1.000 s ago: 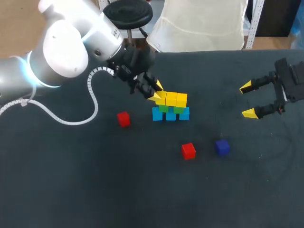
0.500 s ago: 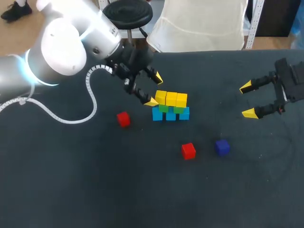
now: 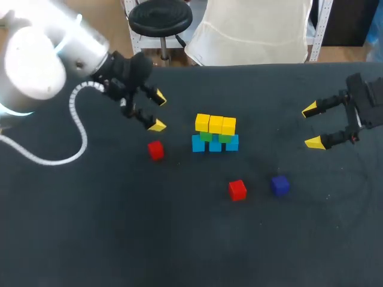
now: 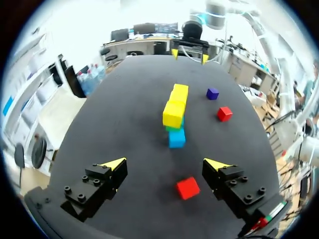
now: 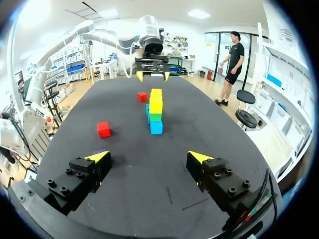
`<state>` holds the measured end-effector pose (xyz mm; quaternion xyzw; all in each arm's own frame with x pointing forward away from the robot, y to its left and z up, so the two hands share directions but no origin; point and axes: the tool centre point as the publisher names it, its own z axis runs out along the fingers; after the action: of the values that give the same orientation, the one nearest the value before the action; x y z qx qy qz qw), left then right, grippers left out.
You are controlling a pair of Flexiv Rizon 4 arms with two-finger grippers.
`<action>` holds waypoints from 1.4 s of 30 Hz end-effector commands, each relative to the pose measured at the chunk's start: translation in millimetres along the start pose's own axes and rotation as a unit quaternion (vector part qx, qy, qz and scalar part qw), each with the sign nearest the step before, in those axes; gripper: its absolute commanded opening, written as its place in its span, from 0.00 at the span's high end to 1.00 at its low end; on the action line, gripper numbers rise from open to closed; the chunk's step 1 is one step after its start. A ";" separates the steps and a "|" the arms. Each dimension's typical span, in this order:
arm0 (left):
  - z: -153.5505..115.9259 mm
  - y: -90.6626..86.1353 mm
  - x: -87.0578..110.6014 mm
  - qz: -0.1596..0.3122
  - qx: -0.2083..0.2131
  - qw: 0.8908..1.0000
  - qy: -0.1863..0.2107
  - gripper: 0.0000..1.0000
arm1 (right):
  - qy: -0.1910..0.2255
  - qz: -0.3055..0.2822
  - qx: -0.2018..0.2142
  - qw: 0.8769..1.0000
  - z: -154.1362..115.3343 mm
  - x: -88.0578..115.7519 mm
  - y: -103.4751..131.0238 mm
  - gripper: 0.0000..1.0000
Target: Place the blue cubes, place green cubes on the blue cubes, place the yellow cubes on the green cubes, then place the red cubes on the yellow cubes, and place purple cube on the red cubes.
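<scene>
Three-tier cube stack point(image 3: 215, 134) on a dark, matte table point(image 3: 179, 239)
Blue cubes point(image 3: 215, 144) are set in a row at the base, green cubes point(image 3: 206, 136) on them and yellow cubes point(image 3: 215, 124) on top, all smooth and square-edged. One red cube point(image 3: 155, 149) is seen beside the stack, just under the left gripper point(image 3: 157, 111), whose fingers are held apart. A second red cube point(image 3: 237, 189) and the purple cube point(image 3: 279, 185) lie on the stack's robot side. The right gripper point(image 3: 312, 126) is held spread and empty, well apart from the stack
</scene>
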<state>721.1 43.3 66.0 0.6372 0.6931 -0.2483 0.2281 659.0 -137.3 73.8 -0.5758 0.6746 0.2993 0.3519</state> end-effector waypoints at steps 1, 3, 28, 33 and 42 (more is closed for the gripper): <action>-9.5 -28.9 12.2 0.008 -0.039 0.999 -0.005 0.00 | -0.001 -0.001 -0.001 1.000 0.7 0.5 -1.0 0.00; -10.5 -32.5 14.0 0.014 -0.033 0.999 -0.005 0.00 | -0.001 -0.001 -0.001 1.000 0.7 0.5 -1.0 0.00; 10.2 -41.5 29.9 0.383 0.234 0.877 0.171 0.00 | -0.001 -0.001 -0.001 1.000 0.7 0.5 -1.0 0.00; 9.8 -46.0 30.1 0.414 0.233 0.867 0.152 0.00 | -0.001 -0.001 -0.001 1.000 0.7 0.5 -1.0 0.00; 15.3 -54.0 33.8 0.450 0.253 0.844 0.144 0.00 | -0.001 -0.001 -0.001 1.000 0.7 0.5 -1.0 0.00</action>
<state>658.4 57.6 38.1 0.9406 0.2787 -0.1762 0.0809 659.0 -137.3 73.8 -0.5758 0.6746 0.2993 0.3519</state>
